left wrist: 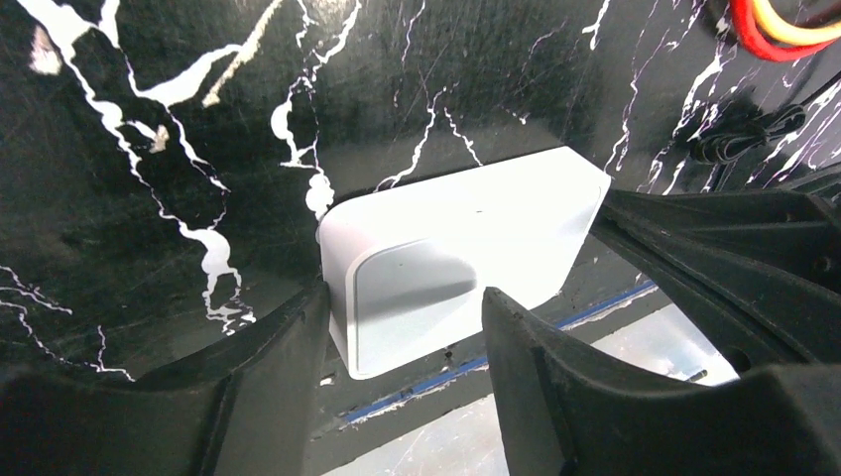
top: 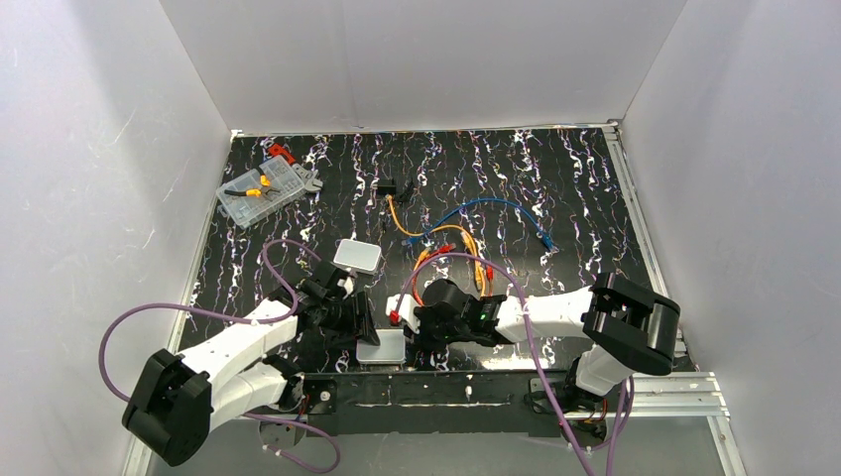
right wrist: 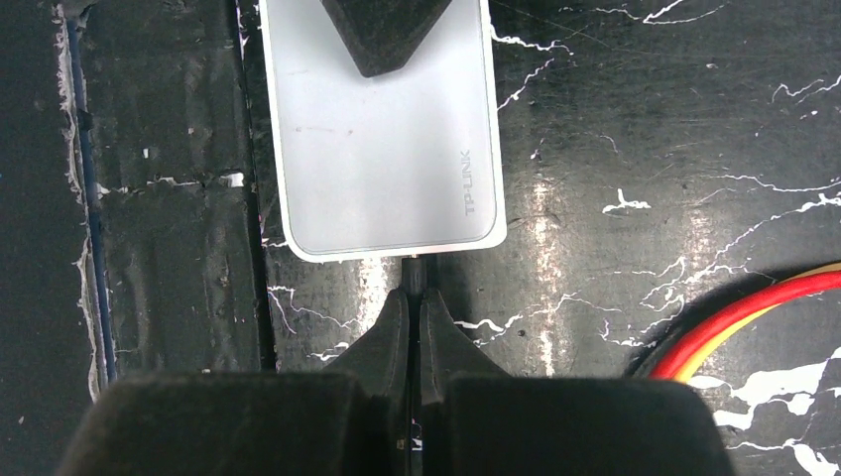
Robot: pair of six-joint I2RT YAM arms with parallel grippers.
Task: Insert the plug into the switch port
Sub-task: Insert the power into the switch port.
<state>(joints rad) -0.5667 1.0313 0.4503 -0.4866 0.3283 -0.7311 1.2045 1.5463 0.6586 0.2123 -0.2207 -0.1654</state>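
**A:** Where does the plug (right wrist: 417, 270) sit relative to the right gripper (right wrist: 417, 297)?

**B:** Right at its fingertips. The two black fingers are pressed together, with only the thin dark plug pinched between them. The plug sticks out a little past the tips.

**A:** And the switch (right wrist: 382, 149)?

**B:** It lies flat on the black marbled table (right wrist: 645, 119), directly ahead of that gripper, lettered face up. The plug's tip meets the middle of the short edge facing the fingers. The port itself is hidden behind the plug, so whether the plug is seated cannot be told.

**A:** What is the left gripper (left wrist: 397, 297) doing?

**B:** Its jaws stand partly apart at the switch's far end and are not clamped on anything. In its wrist view one finger (left wrist: 268, 377) sits just beside a rounded corner of the switch and the other is over the top face. The right wrist view shows that finger's tip above the far half of the box. Whether it presses down cannot be told.

**A:** Anything close by?

**B:** Red and yellow wires (right wrist: 754, 307) run beside the right gripper, apart from the switch. From above, a smaller white box (top: 358, 256) lies farther back.
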